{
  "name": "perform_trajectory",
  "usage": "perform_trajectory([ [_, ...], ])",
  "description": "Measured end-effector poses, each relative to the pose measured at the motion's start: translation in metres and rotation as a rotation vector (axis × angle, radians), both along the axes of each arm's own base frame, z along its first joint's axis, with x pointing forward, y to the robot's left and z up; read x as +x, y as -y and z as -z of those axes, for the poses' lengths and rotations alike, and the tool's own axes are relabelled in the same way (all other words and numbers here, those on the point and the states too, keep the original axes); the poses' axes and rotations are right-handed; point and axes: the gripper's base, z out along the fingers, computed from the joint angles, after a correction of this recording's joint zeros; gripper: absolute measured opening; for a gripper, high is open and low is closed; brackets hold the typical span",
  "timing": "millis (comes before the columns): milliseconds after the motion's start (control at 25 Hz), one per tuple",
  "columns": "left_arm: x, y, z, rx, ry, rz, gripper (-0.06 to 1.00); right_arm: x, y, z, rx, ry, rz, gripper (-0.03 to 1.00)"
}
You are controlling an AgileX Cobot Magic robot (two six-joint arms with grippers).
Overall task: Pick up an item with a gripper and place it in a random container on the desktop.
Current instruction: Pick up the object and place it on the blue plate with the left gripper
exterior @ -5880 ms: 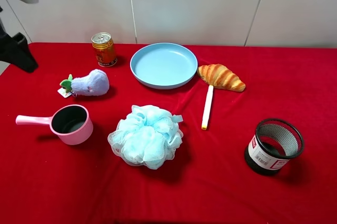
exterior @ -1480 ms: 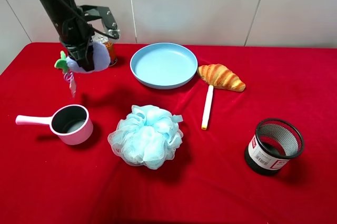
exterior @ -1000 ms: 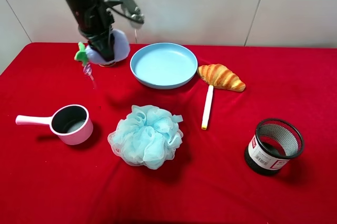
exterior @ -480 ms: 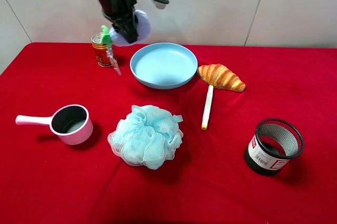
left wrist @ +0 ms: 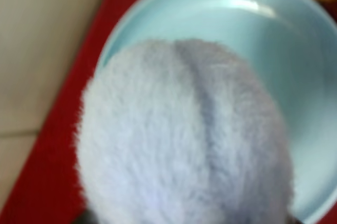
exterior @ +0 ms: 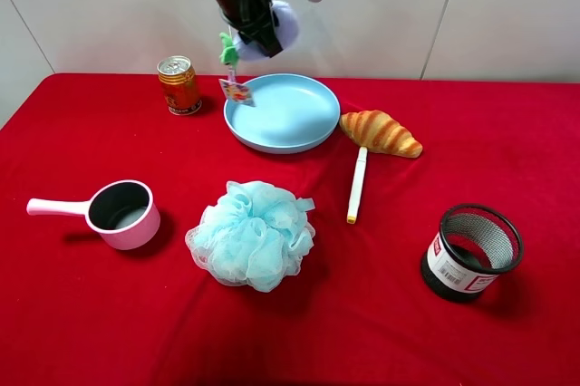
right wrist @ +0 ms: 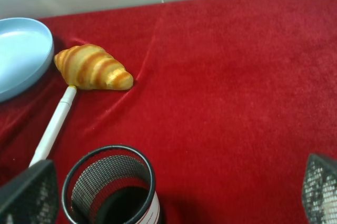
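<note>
My left gripper [exterior: 257,34] is shut on the pale lavender plush eggplant [exterior: 276,28] and holds it in the air above the far left rim of the light-blue plate [exterior: 290,114]. The toy's green top [exterior: 226,47] and white tag [exterior: 236,90] hang down at its left. In the left wrist view the eggplant [left wrist: 184,140] fills the frame, with the plate [left wrist: 300,82] beneath it. My right gripper [right wrist: 174,203] is open and empty, held up on the near side of the black mesh cup [right wrist: 108,190]; it is out of the exterior high view. The red cloth desktop [exterior: 507,159] carries everything.
A drink can [exterior: 179,84] stands left of the plate. A croissant [exterior: 381,132] and a white pen [exterior: 357,185] lie to its right. A light-blue mesh pouf [exterior: 251,234] sits at front centre, a pink saucepan [exterior: 113,212] at front left, the black mesh cup [exterior: 471,252] at front right.
My left gripper took the eggplant off the cloth at the left, lifted it and carried it right, past the can, to above the plate's far left rim. Nothing else moved.
</note>
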Motion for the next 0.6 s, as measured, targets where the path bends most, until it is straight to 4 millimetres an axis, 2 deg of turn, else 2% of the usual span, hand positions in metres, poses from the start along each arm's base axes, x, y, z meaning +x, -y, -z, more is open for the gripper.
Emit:
perform_trajectory([
  [280,0.013,0.01,0.01,-0.093,0.082,-0.013,0.32,0.0,0.0,0.0,0.0,0.0,0.0,0.69],
  [600,0.024,0.024,0.036,-0.16,0.139,-0.029,0.32,0.0,0.0,0.0,0.0,0.0,0.0,0.69],
])
